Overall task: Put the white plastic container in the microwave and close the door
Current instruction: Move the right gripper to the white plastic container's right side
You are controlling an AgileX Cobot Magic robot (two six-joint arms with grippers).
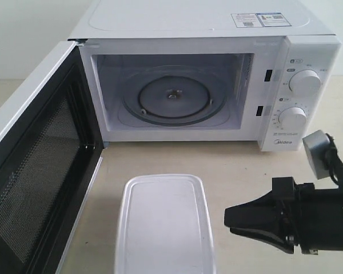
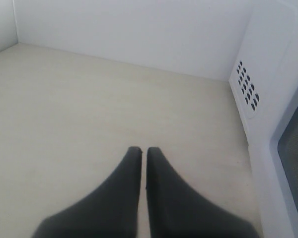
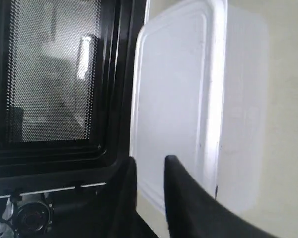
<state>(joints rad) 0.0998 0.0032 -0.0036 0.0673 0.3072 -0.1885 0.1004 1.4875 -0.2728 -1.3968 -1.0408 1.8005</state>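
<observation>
White plastic container (image 1: 163, 225) before open microwave (image 1: 188, 20), right gripper (image 1: 227, 221) nearby

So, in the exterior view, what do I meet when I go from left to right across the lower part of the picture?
the door → the white plastic container → the right pincer

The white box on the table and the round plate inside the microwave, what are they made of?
White box: probably plastic. It looks milky and a bit see-through at its side, with a smooth dull lid and rounded moulded corners.
Round plate: probably glass. It looks clear and shiny, and you can see through it.
</observation>
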